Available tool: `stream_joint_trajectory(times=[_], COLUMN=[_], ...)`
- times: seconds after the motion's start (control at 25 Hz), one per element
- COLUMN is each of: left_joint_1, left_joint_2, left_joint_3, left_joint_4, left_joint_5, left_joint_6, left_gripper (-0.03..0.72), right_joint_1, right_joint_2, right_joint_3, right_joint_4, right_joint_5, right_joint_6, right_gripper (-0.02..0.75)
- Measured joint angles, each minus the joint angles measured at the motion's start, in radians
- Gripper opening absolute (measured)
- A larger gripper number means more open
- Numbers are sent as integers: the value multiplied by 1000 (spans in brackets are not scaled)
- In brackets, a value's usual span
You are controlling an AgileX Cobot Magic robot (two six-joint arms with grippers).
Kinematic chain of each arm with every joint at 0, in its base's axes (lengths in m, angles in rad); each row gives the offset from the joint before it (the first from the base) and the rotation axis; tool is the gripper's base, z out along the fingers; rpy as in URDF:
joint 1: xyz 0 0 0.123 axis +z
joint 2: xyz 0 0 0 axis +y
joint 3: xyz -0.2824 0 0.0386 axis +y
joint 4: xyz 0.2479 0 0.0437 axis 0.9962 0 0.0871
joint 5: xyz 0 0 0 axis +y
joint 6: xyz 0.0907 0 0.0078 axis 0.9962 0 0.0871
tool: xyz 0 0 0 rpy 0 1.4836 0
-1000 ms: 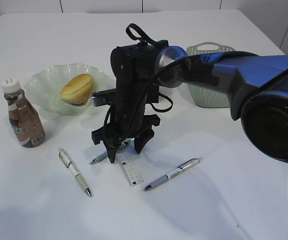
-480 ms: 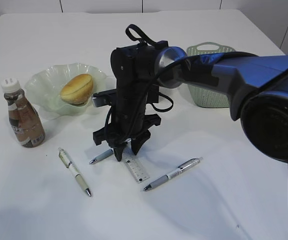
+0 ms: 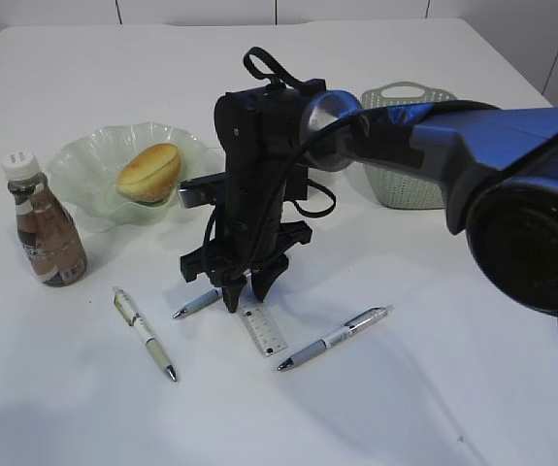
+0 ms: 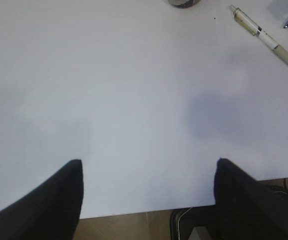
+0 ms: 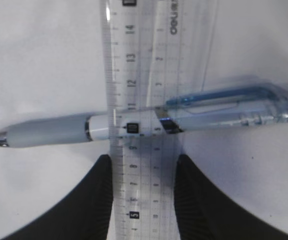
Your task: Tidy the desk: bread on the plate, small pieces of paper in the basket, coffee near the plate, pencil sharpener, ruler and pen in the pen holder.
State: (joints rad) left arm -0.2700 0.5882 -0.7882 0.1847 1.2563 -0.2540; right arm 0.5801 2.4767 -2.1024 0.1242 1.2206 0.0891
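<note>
My right gripper (image 3: 245,291) points down at the table's middle, its fingers shut on the two long edges of the clear ruler (image 3: 264,330). In the right wrist view the ruler (image 5: 141,60) lies across a blue-grey pen (image 5: 53,131), with the gripper (image 5: 144,165) just in front of the pen. That pen (image 3: 197,304) pokes out left of the gripper. A green-white pen (image 3: 145,333) and a silver pen (image 3: 335,338) lie on the table. Bread (image 3: 148,171) sits on the glass plate (image 3: 84,170). The coffee bottle (image 3: 48,233) stands left. My left gripper (image 4: 149,167) is open and empty. Pen holder, sharpener and paper are out of view.
A pale green basket (image 3: 405,184) stands behind the right arm. The left wrist view shows the white table (image 4: 133,100), its near edge between the fingers, and the green-white pen (image 4: 266,37) at the top right.
My right gripper's fingers have closed from wide apart onto the ruler's edges. The ruler has shifted slightly. Nothing else has moved.
</note>
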Motion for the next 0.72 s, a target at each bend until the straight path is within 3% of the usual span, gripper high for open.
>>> stream_joint_trajectory(times=[0.72], left_joint_1=[0], left_joint_2=[0], left_joint_3=[0], left_joint_4=[2], left_joint_5=[0], left_joint_6=[0], left_gripper=[575], right_joint_1=[0], right_joint_2=[-41], right_joint_3=[0], right_joint_4=[13], right_joint_5=[0], right_joint_6=[0], right_gripper=[300])
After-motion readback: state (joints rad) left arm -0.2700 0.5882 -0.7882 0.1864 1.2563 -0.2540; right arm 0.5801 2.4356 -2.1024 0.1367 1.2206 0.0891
